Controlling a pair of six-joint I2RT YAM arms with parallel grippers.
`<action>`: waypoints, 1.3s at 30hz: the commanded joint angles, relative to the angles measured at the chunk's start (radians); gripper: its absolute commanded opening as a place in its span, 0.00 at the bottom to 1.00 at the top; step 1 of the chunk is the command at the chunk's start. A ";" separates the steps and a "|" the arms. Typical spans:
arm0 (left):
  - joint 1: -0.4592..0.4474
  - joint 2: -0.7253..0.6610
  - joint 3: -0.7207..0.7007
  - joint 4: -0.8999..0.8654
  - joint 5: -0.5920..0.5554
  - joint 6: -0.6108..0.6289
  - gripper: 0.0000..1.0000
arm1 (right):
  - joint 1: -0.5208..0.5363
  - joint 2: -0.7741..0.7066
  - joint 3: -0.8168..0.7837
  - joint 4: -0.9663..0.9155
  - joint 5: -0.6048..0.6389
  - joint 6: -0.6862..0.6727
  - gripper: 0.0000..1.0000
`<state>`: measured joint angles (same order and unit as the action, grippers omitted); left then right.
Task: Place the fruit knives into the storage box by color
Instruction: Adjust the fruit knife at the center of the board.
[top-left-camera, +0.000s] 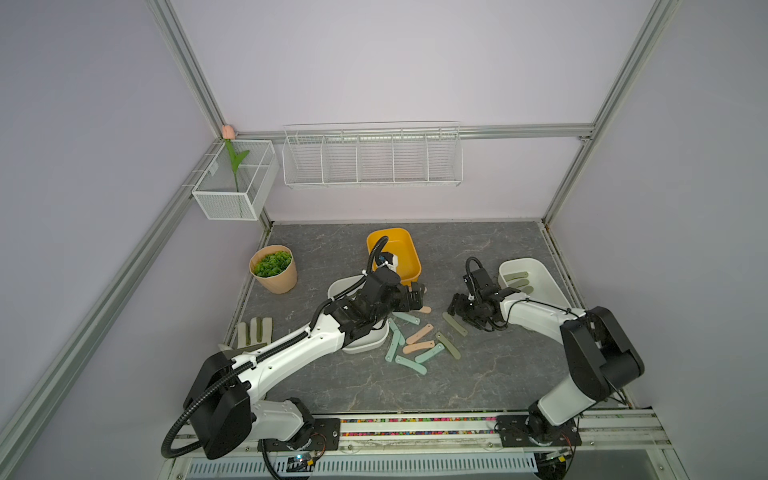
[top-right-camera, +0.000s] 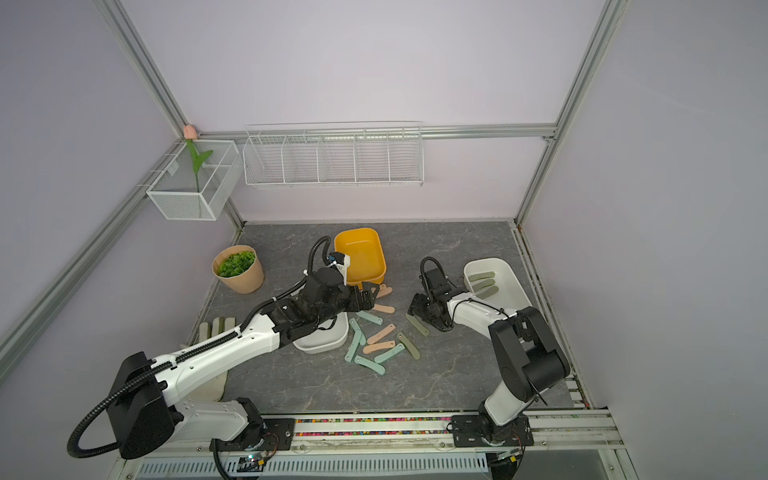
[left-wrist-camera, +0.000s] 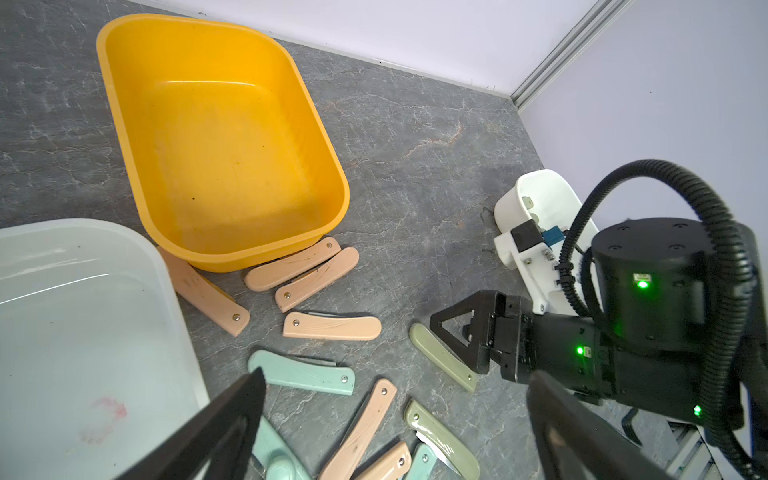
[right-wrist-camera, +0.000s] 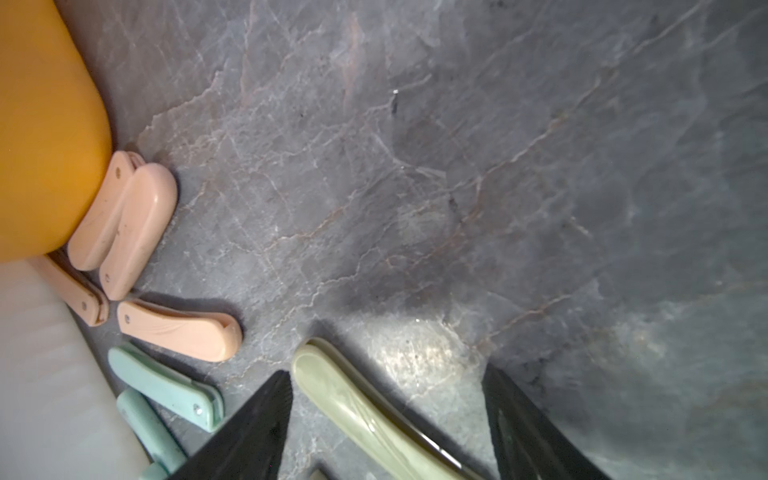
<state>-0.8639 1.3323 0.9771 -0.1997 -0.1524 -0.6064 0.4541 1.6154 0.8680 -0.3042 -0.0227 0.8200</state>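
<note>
Fruit knives (top-left-camera: 419, 333): scattered flat at the middle of the counter (top-left-camera: 478, 374), with peach, teal and olive mixed; 3 olive ones lie in the white tub (top-left-camera: 544, 282) at the right edge.
Right pincer (right-wrist-camera: 386, 372): fingers apart and low over the counter, straddling an olive knife (right-wrist-camera: 357, 415) that sits close to 1 finger, not centred.
Left pincer (left-wrist-camera: 397, 376): fingers apart and empty, above the peach knives beside the yellow tub (left-wrist-camera: 133, 104).
Slip risk: the olive knife looks thin and glossy, so an off-centre close would likely shove or spin it instead of lifting it.
Collision risk: both arms crowd the same small patch, so a reach by either could strike the other or scatter the pile.
Wedge risk: several peach knives lie tight against the yellow tub's base, leaving little room for a finger.
Surface: dark grey, marbled, flat and matte.
Room: pale lilac walls (top-left-camera: 374, 62); aluminium frame (top-left-camera: 519, 129); 2 white wire baskets (top-left-camera: 374, 158) hung up; a pot of greenery (top-left-camera: 276, 278) at the left edge; a glove (top-left-camera: 253, 330) at the near-left corner.
</note>
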 joint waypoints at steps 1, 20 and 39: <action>0.002 -0.015 0.016 0.011 0.006 -0.007 0.99 | 0.011 -0.042 -0.022 -0.079 0.020 -0.056 0.76; 0.002 -0.028 0.017 -0.003 0.007 -0.012 0.99 | 0.137 0.078 0.157 -0.260 0.186 -0.460 0.70; 0.003 -0.027 0.023 -0.014 0.006 -0.010 0.99 | 0.158 0.206 0.231 -0.268 0.201 -0.495 0.42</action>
<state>-0.8639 1.3182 0.9775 -0.2077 -0.1490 -0.6094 0.6121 1.7912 1.0870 -0.5591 0.1726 0.3351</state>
